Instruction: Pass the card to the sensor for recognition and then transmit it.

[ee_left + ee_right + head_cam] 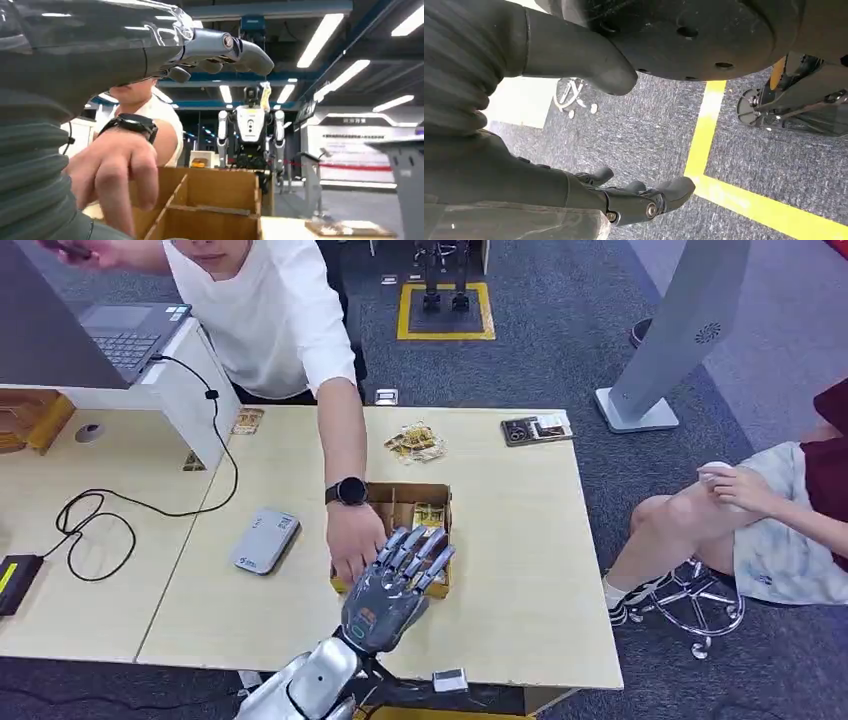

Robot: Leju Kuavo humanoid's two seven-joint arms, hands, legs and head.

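Table (520,570) edge near; left hand (395,585) over box (437,495).

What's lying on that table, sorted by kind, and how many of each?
Cardboard boxes: 2
Grey card readers: 1
Laptops: 1
Loose card piles: 1
Dark trays of cards: 1
Small black boxes on a cable: 1
Total: 7

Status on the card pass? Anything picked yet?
Done: nothing visible. The left hand is empty, fingers spread above the cardboard box, where a person's hand also reaches. The right hand hangs over the floor, holding nothing. Left: grasp a card, present it to the grey sensor, hand it over.
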